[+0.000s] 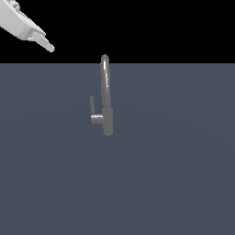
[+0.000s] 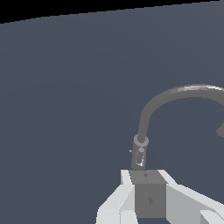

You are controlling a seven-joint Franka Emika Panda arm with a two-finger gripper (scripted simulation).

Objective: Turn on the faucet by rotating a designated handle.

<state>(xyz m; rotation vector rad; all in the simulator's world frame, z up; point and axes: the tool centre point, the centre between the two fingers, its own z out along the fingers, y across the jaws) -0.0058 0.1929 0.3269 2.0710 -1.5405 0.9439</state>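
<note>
the tool (image 1: 46,44), grip state unclear, should drop beside the handle (image 1: 93,111) and push its thin bar round the faucet (image 1: 106,98).

Faucet (image 1: 106,98) upright mid-surface; handle (image 1: 94,112) on its ext-view-left side; fingers (image 1: 46,45) well apart, up-left.

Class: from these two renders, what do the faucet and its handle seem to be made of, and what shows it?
Faucet: looks like polished grey metal, judging by the bright streak along the spout. Handle: the same grey, slightly duller, probably metal too. As simulator renders, they show only colour and shine, so the material stays a guess.
</note>
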